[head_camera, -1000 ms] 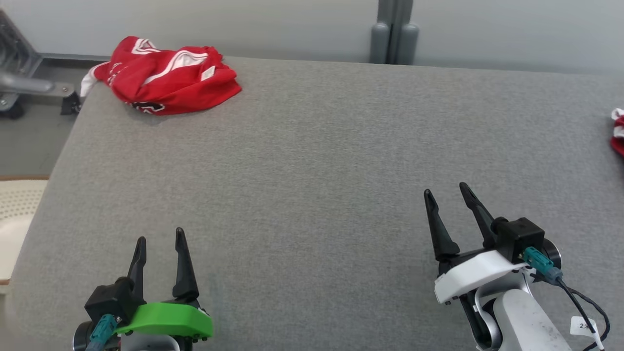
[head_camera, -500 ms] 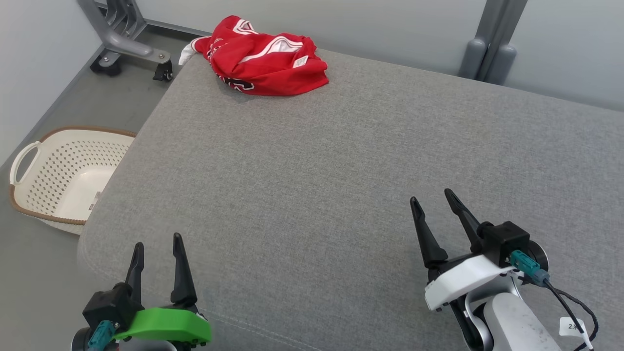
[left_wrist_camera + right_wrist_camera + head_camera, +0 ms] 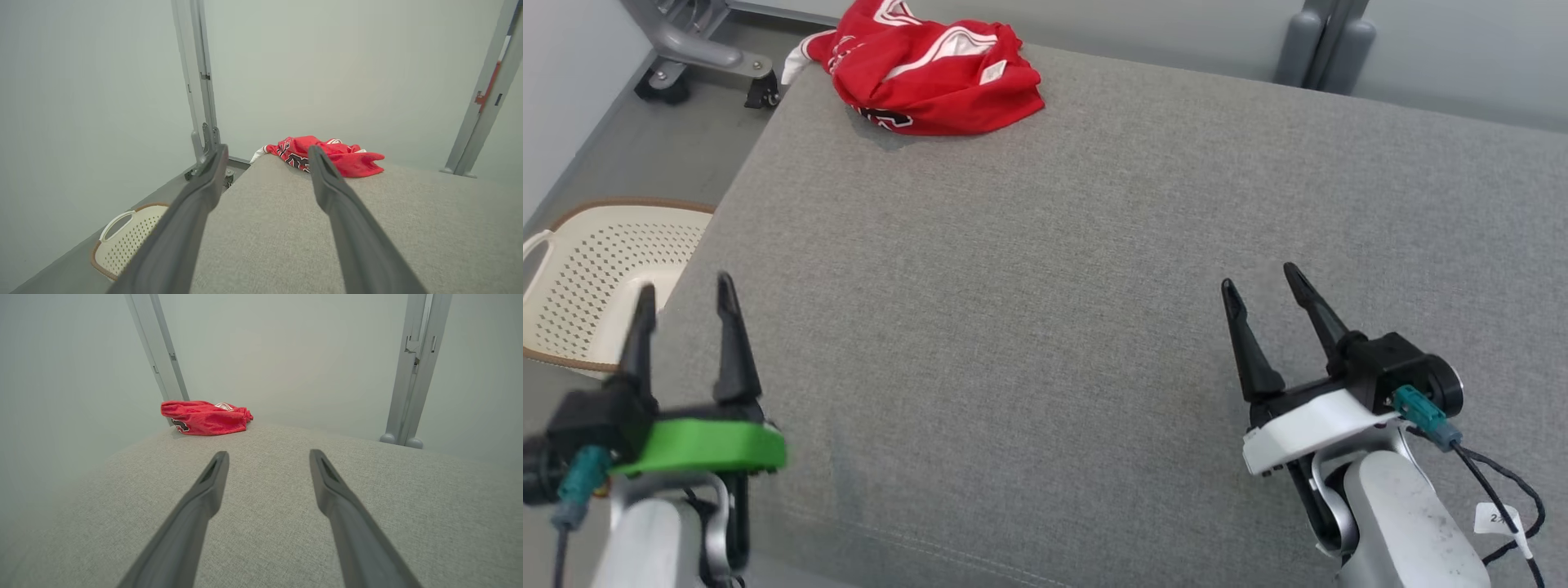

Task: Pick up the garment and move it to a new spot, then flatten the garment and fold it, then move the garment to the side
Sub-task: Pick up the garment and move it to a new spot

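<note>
Item: red garment (image 3: 931, 69), crumpled, far-left corner of grey pad (image 3: 1045, 286). Left gripper (image 3: 684, 283) and right gripper (image 3: 1258, 276): fingers spread wide, empty, near side. Send your left arm far; pinch a raised fold, possibly the collar, since bunching hides it.

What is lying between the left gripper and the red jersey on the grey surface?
Nothing: only the bare grey fabric surface separates the left gripper from the crumpled red jersey, as the head view shows.
</note>
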Controlling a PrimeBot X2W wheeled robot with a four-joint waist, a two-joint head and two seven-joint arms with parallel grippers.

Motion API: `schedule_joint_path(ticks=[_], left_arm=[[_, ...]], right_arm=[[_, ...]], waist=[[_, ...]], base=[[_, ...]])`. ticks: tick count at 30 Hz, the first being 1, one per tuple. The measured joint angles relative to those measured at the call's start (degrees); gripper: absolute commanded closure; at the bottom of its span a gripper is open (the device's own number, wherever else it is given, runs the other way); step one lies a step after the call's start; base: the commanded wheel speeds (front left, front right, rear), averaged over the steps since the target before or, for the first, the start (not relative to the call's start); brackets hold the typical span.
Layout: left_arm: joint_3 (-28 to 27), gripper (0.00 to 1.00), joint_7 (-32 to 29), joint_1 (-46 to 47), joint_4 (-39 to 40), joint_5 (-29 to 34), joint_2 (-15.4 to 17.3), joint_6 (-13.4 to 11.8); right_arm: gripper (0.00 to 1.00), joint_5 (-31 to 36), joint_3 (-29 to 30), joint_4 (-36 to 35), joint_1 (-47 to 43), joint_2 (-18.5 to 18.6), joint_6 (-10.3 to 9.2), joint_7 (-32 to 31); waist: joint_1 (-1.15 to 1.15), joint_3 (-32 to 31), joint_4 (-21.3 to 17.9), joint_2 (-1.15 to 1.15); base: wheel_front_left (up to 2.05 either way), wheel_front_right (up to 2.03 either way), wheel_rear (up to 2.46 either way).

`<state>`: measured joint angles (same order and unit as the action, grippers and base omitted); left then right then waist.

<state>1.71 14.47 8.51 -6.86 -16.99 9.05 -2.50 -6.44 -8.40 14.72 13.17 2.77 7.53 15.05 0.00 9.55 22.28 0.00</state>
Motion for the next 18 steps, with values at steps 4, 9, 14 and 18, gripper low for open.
schedule_joint_path(ticks=[4, 9, 14, 18], left_arm=[[-0.8, 0.0, -4.2, 10.5, 1.6, 2.5, 6.5, 1.3], [-0.7, 0.0, -12.3, 25.3, -1.0, 4.4, 14.0, 4.1], [-1.2, 0.0, -20.8, 38.1, -10.2, 1.0, 16.2, 6.6], [-0.5, 0.0, -23.7, 44.0, -19.1, 0.5, 17.8, 7.2]], right_arm=[[0.0, 2.2, 0.8, -2.4, 2.0, 0.0, 0.0, -0.7], [0.0, 5.0, 1.3, -6.4, 4.3, 0.0, 0.0, -2.5], [0.0, 7.7, 2.2, -11.5, 4.9, 0.0, 0.0, -4.9], [0.0, 8.7, 2.2, -15.9, 5.1, 0.2, 0.0, -6.4]], waist=[[0.0, 2.9, -1.6, 0.0], [0.0, 7.4, -4.2, 0.0], [0.0, 12.9, -6.9, 0.0], [0.0, 17.4, -8.8, 0.0]], base=[[0.0, 0.0, 0.0], [0.0, 0.0, 0.0], [0.0, 0.0, 0.0], [0.0, 0.0, 0.0]])
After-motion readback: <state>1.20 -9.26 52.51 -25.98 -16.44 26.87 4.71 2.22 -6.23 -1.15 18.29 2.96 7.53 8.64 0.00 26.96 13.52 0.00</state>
